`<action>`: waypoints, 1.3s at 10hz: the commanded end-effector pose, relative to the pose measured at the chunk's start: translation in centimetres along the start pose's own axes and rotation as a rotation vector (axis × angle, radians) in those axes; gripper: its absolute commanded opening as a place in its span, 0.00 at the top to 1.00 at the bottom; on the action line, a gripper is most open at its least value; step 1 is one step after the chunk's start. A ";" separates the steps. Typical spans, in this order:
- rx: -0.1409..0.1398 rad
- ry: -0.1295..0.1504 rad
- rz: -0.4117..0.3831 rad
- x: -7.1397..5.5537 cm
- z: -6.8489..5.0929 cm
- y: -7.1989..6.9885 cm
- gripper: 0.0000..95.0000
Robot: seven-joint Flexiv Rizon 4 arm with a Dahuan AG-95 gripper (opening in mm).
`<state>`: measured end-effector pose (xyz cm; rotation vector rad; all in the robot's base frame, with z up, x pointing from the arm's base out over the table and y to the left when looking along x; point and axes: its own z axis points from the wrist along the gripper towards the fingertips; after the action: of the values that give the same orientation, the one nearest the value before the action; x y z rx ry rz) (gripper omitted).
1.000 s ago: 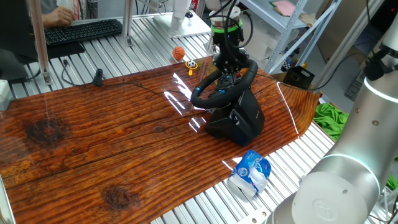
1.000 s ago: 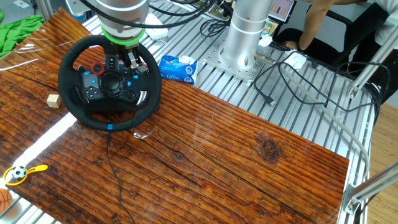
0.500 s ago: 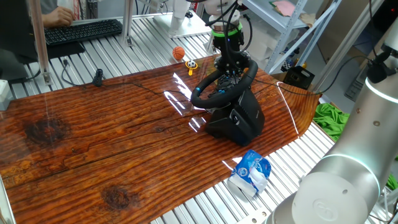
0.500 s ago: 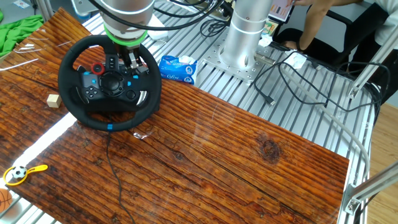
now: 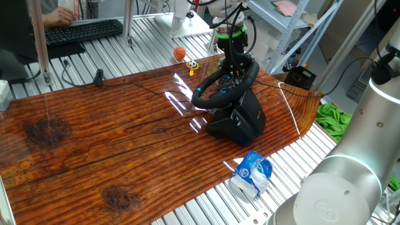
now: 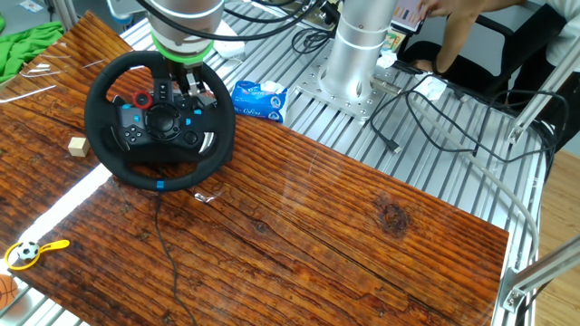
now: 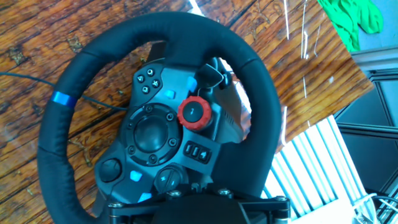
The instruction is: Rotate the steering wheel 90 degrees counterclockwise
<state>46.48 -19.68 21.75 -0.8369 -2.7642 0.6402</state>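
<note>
The steering wheel (image 6: pixel 159 120) is a black thick-rimmed wheel with a red dial and blue-lit hub buttons, on a bulky black base (image 5: pixel 240 119). It stands at the table's far end. Its blue rim mark (image 6: pixel 159 186) points to the bottom of the other fixed view. My gripper (image 6: pixel 186 92) hangs at a tilt over the hub's upper right spoke, inside the rim. In the hand view the wheel (image 7: pixel 149 134) fills the frame and only the gripper's body shows at the bottom edge. The fingertips are hidden there, so the jaws' state is unclear.
A blue and white packet (image 5: pixel 252 174) lies off the wooden board beside the wheel; it also shows in the other fixed view (image 6: pixel 258 98). A small wooden cube (image 6: pixel 79 146), a yellow toy (image 6: pixel 32 252), an orange ball (image 5: pixel 179 54) and a black cable (image 6: pixel 168 244) lie nearby.
My gripper has shifted slightly over the hub. The wheel's blue mark has not moved.
</note>
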 end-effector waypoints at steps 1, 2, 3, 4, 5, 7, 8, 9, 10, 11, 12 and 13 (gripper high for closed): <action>-0.001 -0.002 -0.004 -0.4 0.0 -0.2 1.00; -0.002 -0.003 -0.007 -0.6 0.0 -0.4 1.00; -0.005 -0.002 -0.006 -0.8 0.0 -0.4 1.00; -0.005 -0.002 -0.005 -0.8 0.1 -0.5 1.00; -0.006 -0.002 -0.007 -0.9 0.1 -0.5 1.00; -0.007 -0.005 -0.014 -1.0 0.2 -0.5 1.00; -0.009 -0.008 -0.020 -1.1 0.2 -0.5 1.00; -0.009 -0.014 -0.027 -1.3 0.3 -0.5 1.00; -0.011 -0.015 -0.028 -1.4 0.3 -0.5 1.00; -0.011 -0.016 -0.023 -1.4 0.3 -0.5 1.00; -0.010 -0.017 -0.014 -1.4 0.3 -0.5 1.00; -0.009 -0.013 -0.014 -1.4 0.3 -0.5 1.00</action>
<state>47.27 -20.92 21.58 -0.8162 -2.7875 0.6347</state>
